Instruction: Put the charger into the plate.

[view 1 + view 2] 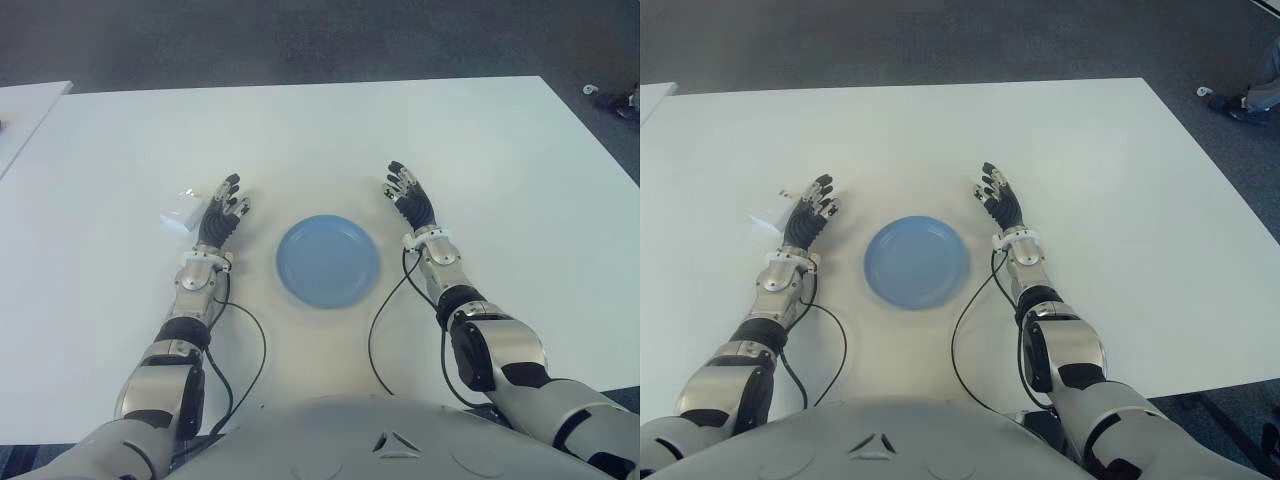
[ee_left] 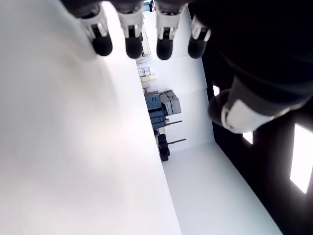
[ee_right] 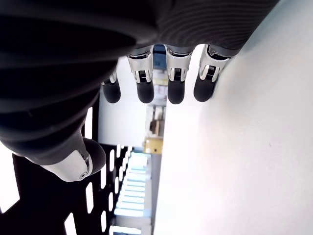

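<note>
One white charger point(image 1: 180, 213) is seen left of the blue plate point(image 1: 328, 261), just beside the left hand point(image 1: 222, 217), whose fingers are extended and hold nothing. The right hand point(image 1: 410, 200), right of the plate, is likewise spread and empty. For a good pickup, the left hand should be shifted over the charger and closed across its flat sides before anything is lifted. One charger, one plate and two hands are counted on the white table point(image 1: 480, 150).

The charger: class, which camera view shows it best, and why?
The left eye view. The white charger shows there on the table, just outward of the left robot hand, with more of its body visible. In the right eye view that robot hand hides more of it. Neither wrist view shows it.
</note>
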### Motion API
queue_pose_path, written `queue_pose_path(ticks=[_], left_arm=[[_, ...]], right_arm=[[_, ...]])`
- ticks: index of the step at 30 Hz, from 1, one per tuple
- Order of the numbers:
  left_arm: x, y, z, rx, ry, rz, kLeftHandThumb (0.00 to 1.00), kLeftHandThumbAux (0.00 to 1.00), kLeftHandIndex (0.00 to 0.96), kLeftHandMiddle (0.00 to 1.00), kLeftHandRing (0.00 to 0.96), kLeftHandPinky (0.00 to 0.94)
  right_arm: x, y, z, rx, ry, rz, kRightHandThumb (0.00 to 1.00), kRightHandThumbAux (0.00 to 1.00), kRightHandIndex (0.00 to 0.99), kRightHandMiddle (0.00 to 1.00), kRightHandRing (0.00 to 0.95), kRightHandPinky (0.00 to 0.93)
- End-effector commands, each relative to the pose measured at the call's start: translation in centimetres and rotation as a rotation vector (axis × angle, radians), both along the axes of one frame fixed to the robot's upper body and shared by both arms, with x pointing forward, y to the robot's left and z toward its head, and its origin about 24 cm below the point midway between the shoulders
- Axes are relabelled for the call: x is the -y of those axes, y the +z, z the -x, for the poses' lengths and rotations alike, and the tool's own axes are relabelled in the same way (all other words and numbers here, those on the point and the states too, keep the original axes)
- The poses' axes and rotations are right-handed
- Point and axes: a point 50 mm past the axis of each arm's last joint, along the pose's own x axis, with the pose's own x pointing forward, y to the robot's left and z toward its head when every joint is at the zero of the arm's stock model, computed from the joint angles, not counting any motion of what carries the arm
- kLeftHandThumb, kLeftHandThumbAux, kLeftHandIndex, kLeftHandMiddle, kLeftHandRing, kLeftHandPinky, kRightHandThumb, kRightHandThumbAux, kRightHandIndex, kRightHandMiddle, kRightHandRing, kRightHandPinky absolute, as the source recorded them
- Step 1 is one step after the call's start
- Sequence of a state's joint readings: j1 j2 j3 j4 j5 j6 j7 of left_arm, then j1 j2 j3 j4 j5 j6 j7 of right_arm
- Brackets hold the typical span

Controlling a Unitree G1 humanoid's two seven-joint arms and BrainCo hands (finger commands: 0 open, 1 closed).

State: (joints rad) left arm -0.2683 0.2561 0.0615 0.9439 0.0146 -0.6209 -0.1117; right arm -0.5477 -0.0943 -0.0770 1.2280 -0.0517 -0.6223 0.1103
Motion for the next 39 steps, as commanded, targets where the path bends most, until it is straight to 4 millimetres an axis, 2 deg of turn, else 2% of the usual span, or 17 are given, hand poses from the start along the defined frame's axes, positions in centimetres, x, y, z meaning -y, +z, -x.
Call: queue_pose_path(ticks=[1,7,15,22,27,31,39], left_arm=[[0.5,-2.1,1.6,-0.113,-0.073,-0.023,0.206,0.586,0.0,0.002,0.022,0.087],[0.6,-1.0,1.4,-0.042,-0.107,-0.061,0.235,0.617,0.009,0.047,0.065,0.124],[0.7,0.7,1.6,0.042,-0.143,-0.15,0.321,0.638,0.116,0.17,0.184,0.259],[0.5,2.6,1.6,0.096,-0.127,-0.198,0.372,0.626,0.166,0.224,0.241,0.311],[-0.1,4.6,1.3,0.15,-0.077,-0.195,0.385,0.622,0.189,0.241,0.252,0.29],[-0.7,5.8,0.1,0.161,0.002,-0.145,0.383,0.632,0.187,0.222,0.222,0.239],[-1.1,6.7,-0.8,0.126,0.048,-0.121,0.317,0.65,0.159,0.171,0.17,0.194]], right_arm=[[-0.5,-4.1,2.9,-0.222,0.027,0.002,0.108,0.602,0.02,0.086,0.07,0.072],[-0.6,-4.1,2.8,-0.228,0.031,0.01,0.102,0.61,0.017,0.087,0.071,0.07],[-0.7,-4.1,2.8,-0.228,0.032,0.009,0.098,0.617,0.016,0.084,0.066,0.067],[-0.9,-4.1,2.8,-0.229,0.033,0.008,0.1,0.621,0.015,0.085,0.068,0.067],[-1.0,-4.0,2.8,-0.226,0.03,0.005,0.109,0.625,0.015,0.087,0.07,0.067],[-1.0,-4.1,2.8,-0.226,0.019,0.002,0.119,0.627,0.018,0.089,0.073,0.074],[-1.1,-4.1,2.8,-0.225,0.008,-0.004,0.132,0.62,0.021,0.089,0.072,0.072]])
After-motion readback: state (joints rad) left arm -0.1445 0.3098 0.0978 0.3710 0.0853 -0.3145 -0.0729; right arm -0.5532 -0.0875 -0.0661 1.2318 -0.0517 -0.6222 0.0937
